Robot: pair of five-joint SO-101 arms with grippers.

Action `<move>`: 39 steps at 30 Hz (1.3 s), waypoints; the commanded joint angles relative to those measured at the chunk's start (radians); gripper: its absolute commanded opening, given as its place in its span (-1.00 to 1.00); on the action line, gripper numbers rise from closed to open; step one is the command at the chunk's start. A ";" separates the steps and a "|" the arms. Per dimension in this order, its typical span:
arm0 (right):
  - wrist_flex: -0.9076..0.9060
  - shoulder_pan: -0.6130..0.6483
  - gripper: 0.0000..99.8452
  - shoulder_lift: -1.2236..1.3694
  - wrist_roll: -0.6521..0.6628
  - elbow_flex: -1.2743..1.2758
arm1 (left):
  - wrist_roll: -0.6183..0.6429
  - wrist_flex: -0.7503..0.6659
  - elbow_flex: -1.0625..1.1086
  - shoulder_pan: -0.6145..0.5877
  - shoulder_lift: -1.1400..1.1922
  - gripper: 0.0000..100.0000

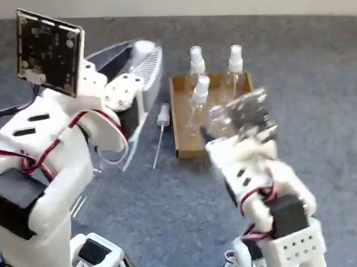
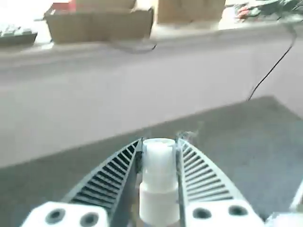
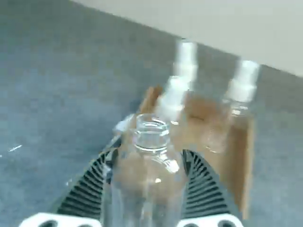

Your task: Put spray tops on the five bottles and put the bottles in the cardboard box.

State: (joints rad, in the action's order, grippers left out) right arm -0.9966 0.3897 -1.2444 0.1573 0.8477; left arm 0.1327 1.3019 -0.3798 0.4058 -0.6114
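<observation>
My left gripper (image 1: pixel 143 59) is raised over the carpet to the left of the cardboard box (image 1: pixel 179 118), shut on a white spray top (image 1: pixel 142 48). In the left wrist view the spray top (image 2: pixel 158 184) stands upright between the ribbed fingers (image 2: pixel 203 179) of that gripper (image 2: pixel 158 142). My right gripper (image 1: pixel 219 124) hovers at the box's near end, shut on a clear bottle (image 3: pixel 150 165) with an open neck. Three bottles with spray tops (image 1: pixel 197 61) (image 1: pixel 235 59) (image 1: pixel 201 90) stand in the box (image 3: pixel 239 156).
A loose spray top with a long tube (image 1: pixel 161 119) lies on the grey carpet (image 1: pixel 320 90) just left of the box. The left arm's white body (image 1: pixel 42 158) takes up the near left side. A pale wall runs behind the carpet.
</observation>
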 commanded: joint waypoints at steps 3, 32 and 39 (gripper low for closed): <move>0.102 0.111 -0.99 -0.087 -0.009 0.134 | 0.009 -0.255 0.082 0.077 -0.008 -0.99; 0.499 0.197 -0.99 -0.437 -0.080 0.499 | 0.003 -0.580 0.242 0.114 0.128 -0.99; 0.467 0.197 -0.99 -0.473 -0.080 0.499 | 0.006 -0.617 0.246 0.117 0.148 -0.99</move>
State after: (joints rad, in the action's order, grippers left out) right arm -0.5255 0.5815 -1.7047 0.0821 1.3571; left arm 0.1327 0.7219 -0.1327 0.4948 -0.4672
